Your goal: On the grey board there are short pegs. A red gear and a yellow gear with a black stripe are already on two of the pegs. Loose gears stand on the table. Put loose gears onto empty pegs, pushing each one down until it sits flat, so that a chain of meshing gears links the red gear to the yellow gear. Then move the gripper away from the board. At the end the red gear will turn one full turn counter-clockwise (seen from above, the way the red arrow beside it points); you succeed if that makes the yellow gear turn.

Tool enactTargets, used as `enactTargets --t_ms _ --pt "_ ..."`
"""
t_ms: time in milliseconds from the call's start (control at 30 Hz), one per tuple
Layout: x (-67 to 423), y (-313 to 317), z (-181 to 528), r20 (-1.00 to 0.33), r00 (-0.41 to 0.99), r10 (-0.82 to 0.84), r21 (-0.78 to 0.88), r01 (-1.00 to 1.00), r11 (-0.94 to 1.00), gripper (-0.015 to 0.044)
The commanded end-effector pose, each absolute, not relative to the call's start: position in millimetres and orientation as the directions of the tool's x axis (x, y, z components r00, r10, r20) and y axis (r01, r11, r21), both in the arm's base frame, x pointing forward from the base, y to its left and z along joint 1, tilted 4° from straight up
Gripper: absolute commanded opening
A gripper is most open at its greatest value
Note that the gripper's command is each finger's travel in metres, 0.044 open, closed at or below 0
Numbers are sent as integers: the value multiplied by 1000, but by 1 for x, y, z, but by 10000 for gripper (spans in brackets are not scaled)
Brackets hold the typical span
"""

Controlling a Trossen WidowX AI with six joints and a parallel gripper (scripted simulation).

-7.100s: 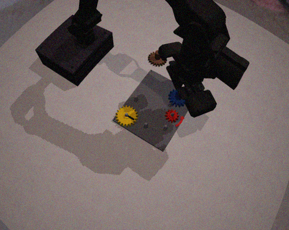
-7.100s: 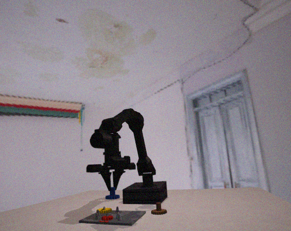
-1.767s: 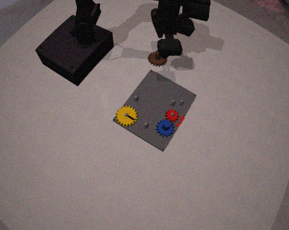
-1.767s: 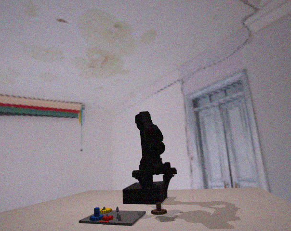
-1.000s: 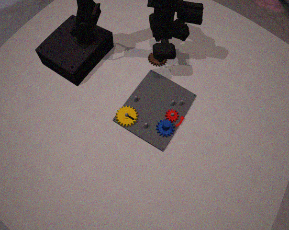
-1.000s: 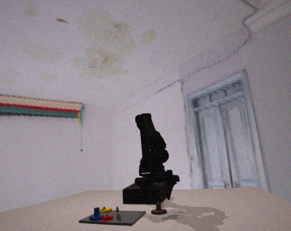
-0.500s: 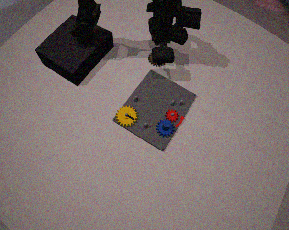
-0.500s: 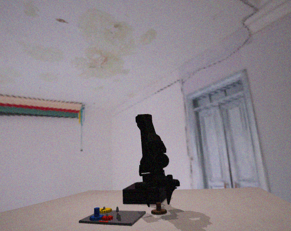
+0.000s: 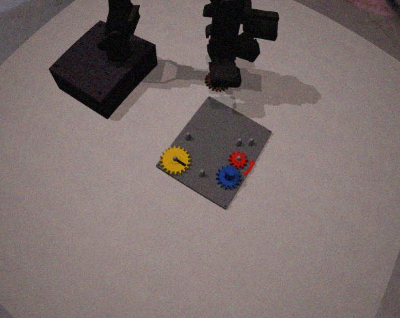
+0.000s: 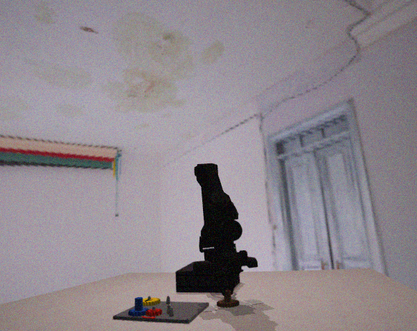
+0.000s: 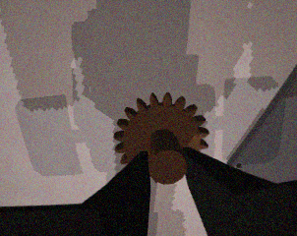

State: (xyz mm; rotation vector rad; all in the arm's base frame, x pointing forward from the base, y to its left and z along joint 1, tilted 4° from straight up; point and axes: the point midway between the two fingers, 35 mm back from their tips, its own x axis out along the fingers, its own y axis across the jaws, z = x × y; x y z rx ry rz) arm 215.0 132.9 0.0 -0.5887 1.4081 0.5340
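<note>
My gripper (image 10: 227, 292) (image 11: 164, 156) is shut on the upright knob of the brown gear (image 9: 216, 88) (image 10: 227, 303) (image 11: 139, 129), which stands on the table just beyond the board's corner. The hand hides part of this gear in the top view. On the grey board (image 9: 210, 119) (image 10: 187, 315) (image 11: 291, 169), the blue gear (image 9: 224, 181) (image 10: 138, 304) sits flat beside the red gear (image 9: 234, 162) (image 10: 153, 312), their teeth meeting. The yellow gear (image 9: 171, 165) (image 10: 153, 302) is at another corner. A bare peg (image 9: 202, 174) stands between blue and yellow; another (image 9: 187, 136) is beside yellow.
Two bare pegs, one (image 9: 238, 142) near the red gear and one (image 9: 251, 142) beside it, stand up from the board. The red arrow (image 9: 251, 167) lies by the red gear. The arm's dark base block (image 9: 91, 71) (image 10: 190, 282) stands on the table behind the board.
</note>
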Motion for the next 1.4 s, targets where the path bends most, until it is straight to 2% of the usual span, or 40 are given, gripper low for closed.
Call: enactTargets --t_ms 0,100,133,1367 --pt "216 133 0 -995 95 -3 -65 -663 746 46" --pt "216 133 0 -995 95 -3 -65 -663 746 26" --pt "216 133 0 -995 95 -3 -65 -663 746 0" --pt "216 135 95 -995 96 -2 -66 -663 746 0"
